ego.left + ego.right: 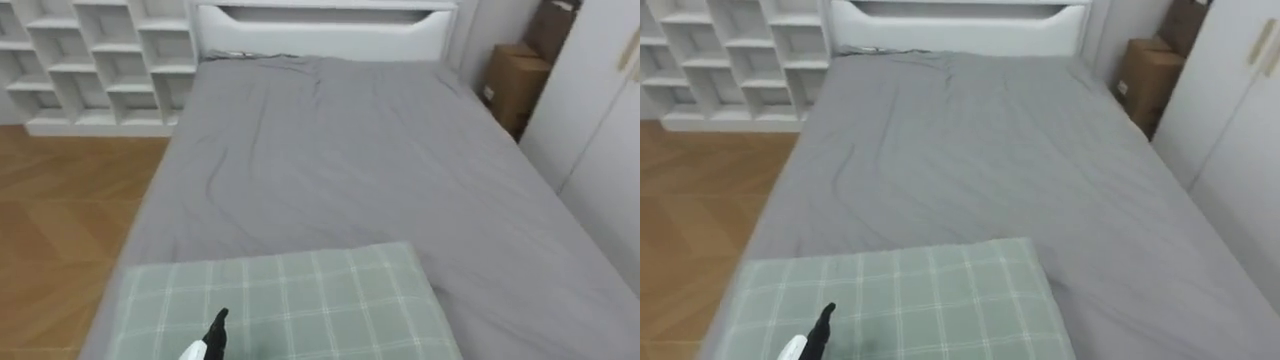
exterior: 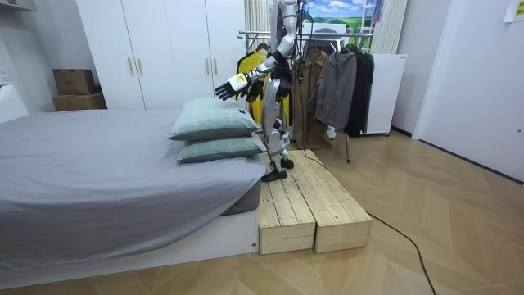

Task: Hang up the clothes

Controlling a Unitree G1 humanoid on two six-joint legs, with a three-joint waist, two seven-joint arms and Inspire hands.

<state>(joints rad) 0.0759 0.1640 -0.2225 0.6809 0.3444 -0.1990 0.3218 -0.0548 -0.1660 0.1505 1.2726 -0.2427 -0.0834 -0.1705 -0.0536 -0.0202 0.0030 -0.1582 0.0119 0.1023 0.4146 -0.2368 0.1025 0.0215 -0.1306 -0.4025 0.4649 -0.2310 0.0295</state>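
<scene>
Left hand reaches out over the stacked pillows with its fingers straight and nothing in them. The right hand is, I think, the dark shape by the robot's waist, too small from where I stand to say how it is set.

The clothes are all behind the robot's back, on the rack: a grey shirt, a black coat, a brown jacket and a yellow garment at the room view's left end. They look soft, limp and light (the coat likely the heaviest), so they would sag and slip from a loose hold. I'd take one at the collar or across the shoulders, not mid-cloth. Each hangs with its long axis upright, collar up and hem toward the floor, and they are ranged side by side along the rail.

The robot stands on a wooden platform hard against the bed. It faces down the grey sheet toward the headboard, away from the rack, with the white wardrobe on its right.
</scene>
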